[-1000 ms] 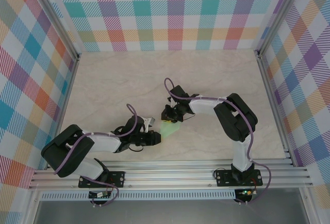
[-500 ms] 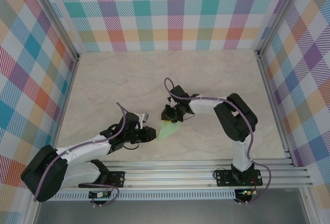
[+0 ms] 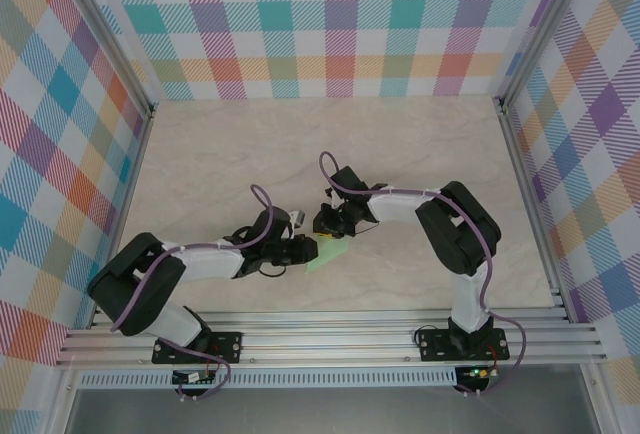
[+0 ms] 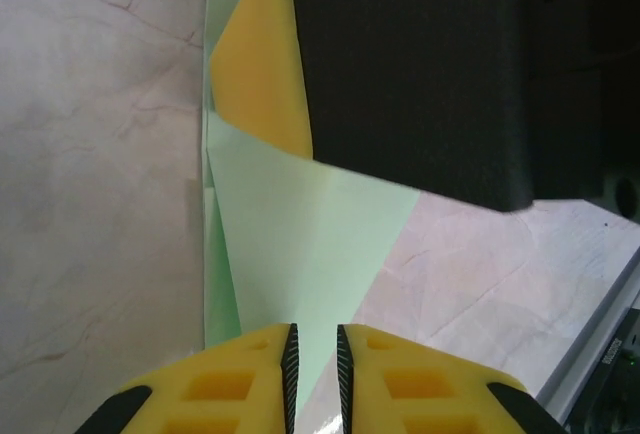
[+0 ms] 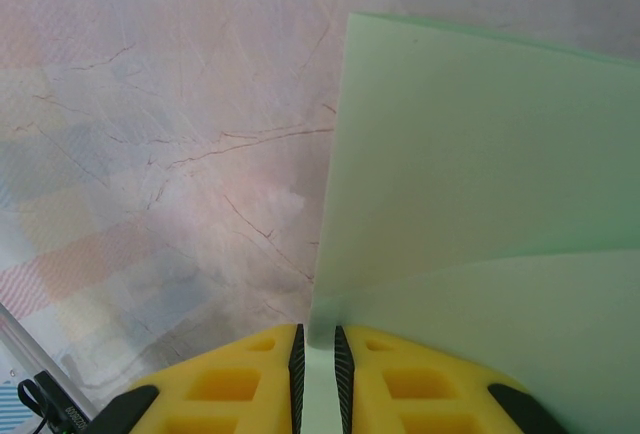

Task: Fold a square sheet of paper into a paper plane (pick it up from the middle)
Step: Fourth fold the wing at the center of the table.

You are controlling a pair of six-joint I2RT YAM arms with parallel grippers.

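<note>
The square sheet of paper (image 3: 326, 252) is a pale green, creased pointed shape on the table near the middle, its tip toward the near edge. My right gripper (image 3: 330, 229) stands at its far end, part open around a raised edge of the paper (image 5: 480, 204) that runs into the jaws (image 5: 316, 374). My left gripper (image 3: 306, 250) reaches in from the left. In the left wrist view its jaws (image 4: 314, 384) stand almost together over the paper's narrow tip (image 4: 300, 244). I cannot tell whether they touch it. The right gripper's yellow finger (image 4: 262, 64) presses on the paper's far part.
The marble-patterned table (image 3: 250, 154) stretches away behind and beside the paper. Checked walls (image 3: 330, 24) close the back and sides. An aluminium rail (image 3: 330, 339) carrying both arm bases runs along the near edge, close behind the left arm.
My left arm has swung and its gripper has come farther from the near edge, onto the paper's tip. The right gripper has held its place on the paper.
</note>
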